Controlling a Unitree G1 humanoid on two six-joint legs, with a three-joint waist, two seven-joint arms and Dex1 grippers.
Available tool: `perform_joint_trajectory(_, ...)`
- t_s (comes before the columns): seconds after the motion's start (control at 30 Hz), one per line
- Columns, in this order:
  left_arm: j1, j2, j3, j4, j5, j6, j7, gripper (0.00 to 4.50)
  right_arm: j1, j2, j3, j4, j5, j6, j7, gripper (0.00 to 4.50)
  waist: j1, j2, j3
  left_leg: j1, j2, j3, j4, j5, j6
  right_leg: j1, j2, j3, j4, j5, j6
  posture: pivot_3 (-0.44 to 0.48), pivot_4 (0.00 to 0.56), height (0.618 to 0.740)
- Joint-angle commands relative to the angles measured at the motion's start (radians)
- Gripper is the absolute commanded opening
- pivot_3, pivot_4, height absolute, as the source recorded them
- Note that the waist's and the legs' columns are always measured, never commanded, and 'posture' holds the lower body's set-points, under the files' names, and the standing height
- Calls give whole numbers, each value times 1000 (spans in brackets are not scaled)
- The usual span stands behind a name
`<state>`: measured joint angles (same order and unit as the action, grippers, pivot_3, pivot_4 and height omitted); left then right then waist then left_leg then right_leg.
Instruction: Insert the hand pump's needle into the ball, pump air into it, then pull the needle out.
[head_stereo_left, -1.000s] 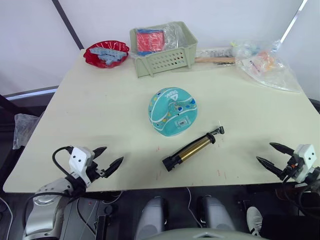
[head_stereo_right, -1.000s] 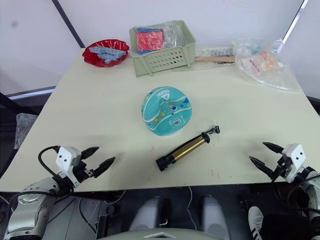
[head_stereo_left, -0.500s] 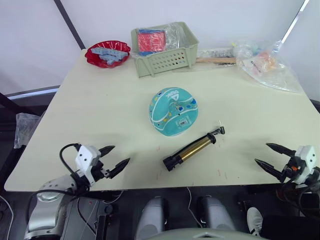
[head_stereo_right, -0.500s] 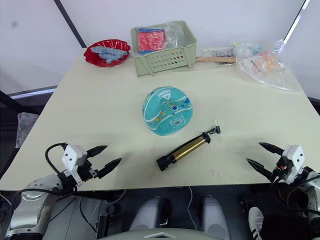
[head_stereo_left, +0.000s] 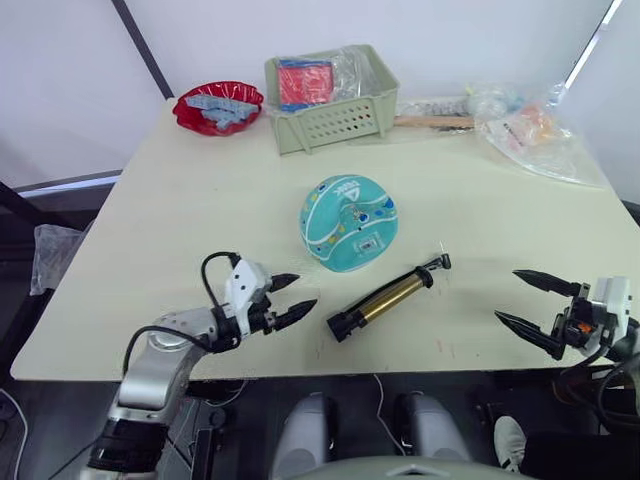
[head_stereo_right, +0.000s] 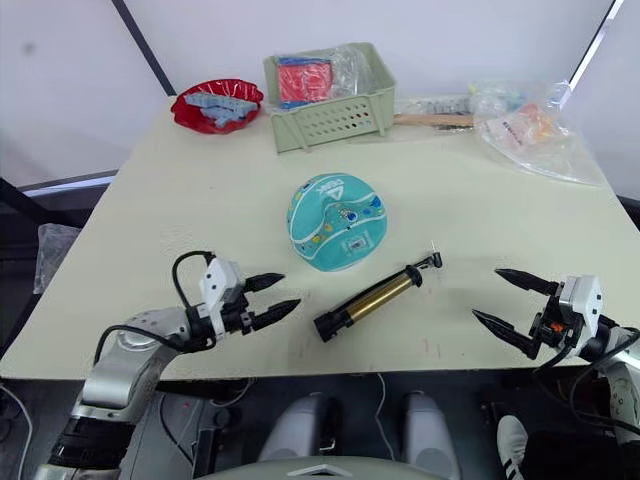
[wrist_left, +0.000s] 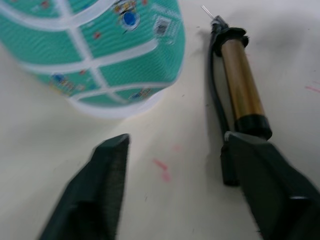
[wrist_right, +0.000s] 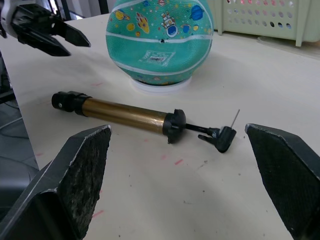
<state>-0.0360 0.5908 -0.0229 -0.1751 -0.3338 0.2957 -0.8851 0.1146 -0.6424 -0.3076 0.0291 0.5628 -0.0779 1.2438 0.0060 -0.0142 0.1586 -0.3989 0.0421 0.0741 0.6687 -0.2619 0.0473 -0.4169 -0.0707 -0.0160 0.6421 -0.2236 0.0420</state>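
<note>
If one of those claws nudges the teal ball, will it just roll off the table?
Probably not at once: the ball sits on a white ring, which should hold it against a light touch. A firmer push would likely tip it off the ring and set it rolling on the flat table. It looks underinflated and dented, so it would hardly bounce.

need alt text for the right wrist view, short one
A gold-barrelled hand pump lies on a pale table in front of a teal ball, its needle pointing up, uninserted. The right claw's two black fingers frame the pump, spread wide. The left claw hovers open beside the ball, a green basket behind.
</note>
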Motion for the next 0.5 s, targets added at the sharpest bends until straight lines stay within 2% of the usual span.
perform_joint_trajectory(0.03, -40, -21, -47, -17, 14, 25, 9, 2745, 5, 2, -15, -52, 27, 13, -16, 4500, 2, 0, 0, 0, -1, 0, 0, 0, 0, 0, 0, 0, 0, 0, 0, 0, 150, 738)
perform_joint_trajectory(0.13, -83, -46, -93, -4, 33, 44, 13, 2745, 7, 7, -16, -69, 27, 19, -27, 4500, 7, 0, 0, 0, -1, 0, 0, 0, 0, 0, 0, 0, 0, 0, 0, 0, 150, 738)
perform_joint_trajectory(0.2, -124, -65, -142, 18, 65, 47, 16, 2205, 14, 12, -15, -87, 29, 24, -36, 4500, 7, 0, 0, 0, -1, 0, 0, 0, 0, 0, 0, 0, 0, 0, 0, 0, 150, 738)
perform_joint_trajectory(0.23, -137, -72, -161, 26, 80, 43, 19, 2092, 18, 13, -16, -94, 30, 26, -39, 4500, 9, 0, 0, 0, -1, -1, 0, 0, 0, 0, 0, 0, 0, 0, 0, 0, 150, 738)
perform_joint_trajectory(0.27, -150, -82, -178, 35, 91, 40, 21, 1695, 22, 14, -18, -99, 30, 28, -42, 4500, 9, 0, 0, 0, -2, -1, 0, 0, 0, 1, 0, 0, 0, 0, 0, 0, 150, 738)
perform_joint_trajectory(0.5, -235, -178, -276, 91, 161, 92, 74, 1695, 58, 16, -31, -134, 38, 38, -52, 4500, 8, 0, 0, 0, -3, -2, 1, 0, 0, 1, 0, 0, 0, 0, 0, 0, 150, 738)
